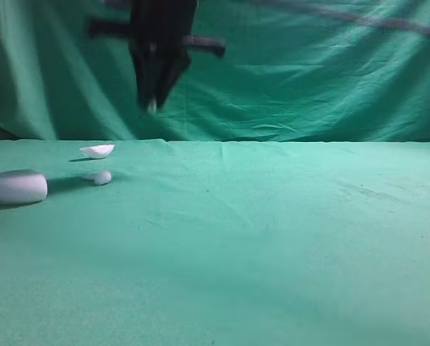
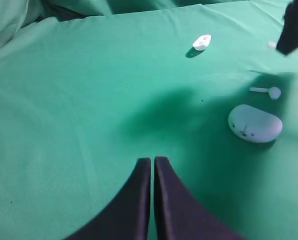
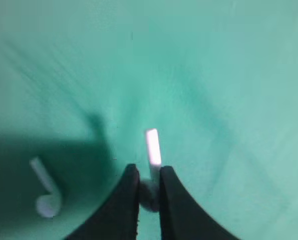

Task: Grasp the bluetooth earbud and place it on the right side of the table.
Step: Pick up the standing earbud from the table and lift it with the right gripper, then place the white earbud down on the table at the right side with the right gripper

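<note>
My right gripper (image 3: 149,171) is shut on the bluetooth earbud (image 3: 152,146). Its rounded head sits between the jaws and its white stem sticks out past the tips. In the exterior high view this gripper (image 1: 155,99) hangs well above the left part of the green table (image 1: 287,238), with the earbud (image 1: 151,108) showing white at its tip. The left wrist view catches the same gripper (image 2: 290,37) at its top right edge. My left gripper (image 2: 152,161) is shut on nothing, above bare cloth.
A second white earbud (image 1: 99,176) (image 2: 268,91) (image 3: 46,194) lies on the cloth at the left. Beside it rests a large white oval case (image 1: 15,187) (image 2: 255,123). A small white shell-shaped piece (image 1: 98,151) (image 2: 202,42) lies farther back. Green backdrop behind.
</note>
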You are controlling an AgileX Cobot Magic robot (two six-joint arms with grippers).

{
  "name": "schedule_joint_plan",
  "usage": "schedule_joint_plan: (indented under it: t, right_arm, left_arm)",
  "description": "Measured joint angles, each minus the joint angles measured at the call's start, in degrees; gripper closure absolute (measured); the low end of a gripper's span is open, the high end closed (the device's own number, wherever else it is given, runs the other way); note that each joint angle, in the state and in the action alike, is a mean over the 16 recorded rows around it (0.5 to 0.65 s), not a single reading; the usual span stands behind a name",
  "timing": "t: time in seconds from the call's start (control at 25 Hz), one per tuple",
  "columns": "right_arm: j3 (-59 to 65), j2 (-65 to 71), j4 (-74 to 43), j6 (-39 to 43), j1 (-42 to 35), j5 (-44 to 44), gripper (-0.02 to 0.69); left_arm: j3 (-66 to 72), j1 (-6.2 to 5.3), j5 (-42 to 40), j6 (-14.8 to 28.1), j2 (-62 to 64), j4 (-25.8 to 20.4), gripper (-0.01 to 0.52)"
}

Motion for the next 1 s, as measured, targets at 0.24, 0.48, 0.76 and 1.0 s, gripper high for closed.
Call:
schedule_joint_plan:
  t: [0.24, 0.48, 0.76, 1.0]
  right_arm:
    - [-1.64, -7.16, -0.45, 0.85, -2.08, 2.25, 0.572]
    - [5.62, -18.07, -1.15, 1.78, -6.83, 2.79, 0.572]
    - [27.54, -31.1, -1.85, 3.23, -15.11, 0.34, 0.572]
    - [51.21, -38.89, -2.02, 4.26, -21.56, -8.44, 0.572]
  left_arm:
    - [0.0, 0.0, 0.0, 0.0, 0.0, 0.0, 0.514]
    - [0.0, 0.0, 0.0, 0.0, 0.0, 0.0, 0.514]
    - [0.0, 0.0, 0.0, 0.0, 0.0, 0.0, 0.514]
    - [0.0, 0.0, 0.0, 0.0, 0.0, 0.0, 0.514]
